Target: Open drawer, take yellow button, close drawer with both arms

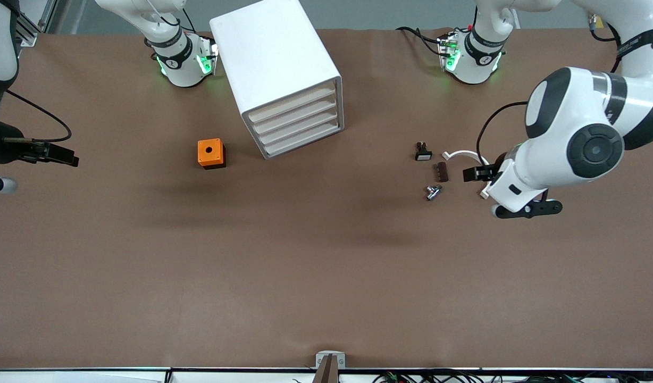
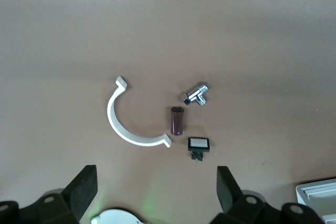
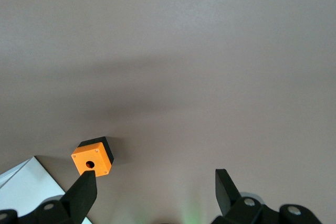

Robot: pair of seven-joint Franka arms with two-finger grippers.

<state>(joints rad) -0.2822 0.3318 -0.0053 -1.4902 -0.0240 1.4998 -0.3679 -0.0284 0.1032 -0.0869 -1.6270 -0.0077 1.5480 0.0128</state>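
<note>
The white cabinet (image 1: 276, 58) stands near the robots' bases, with its four tray drawers all pushed in. The drawer (image 1: 292, 103) is the topmost of them. The button lies on the table. My left gripper (image 1: 478, 173) hangs open and empty over the table beside a white curved clip (image 1: 465, 155). In the left wrist view its fingers (image 2: 84, 190) stand wide apart above bare table, around nothing. My right gripper (image 1: 60, 154) hovers open over the right arm's end of the table, away from the cabinet. In the right wrist view it (image 3: 155, 192) is empty.
An orange cube with a hole (image 1: 211, 153) sits beside the cabinet toward the right arm's end. Toward the left arm's end lie a black part with a white face (image 1: 423, 152), a brown piece (image 1: 441, 172) and a metal fitting (image 1: 433, 192). A cabinet corner (image 2: 317, 195) shows in the left wrist view.
</note>
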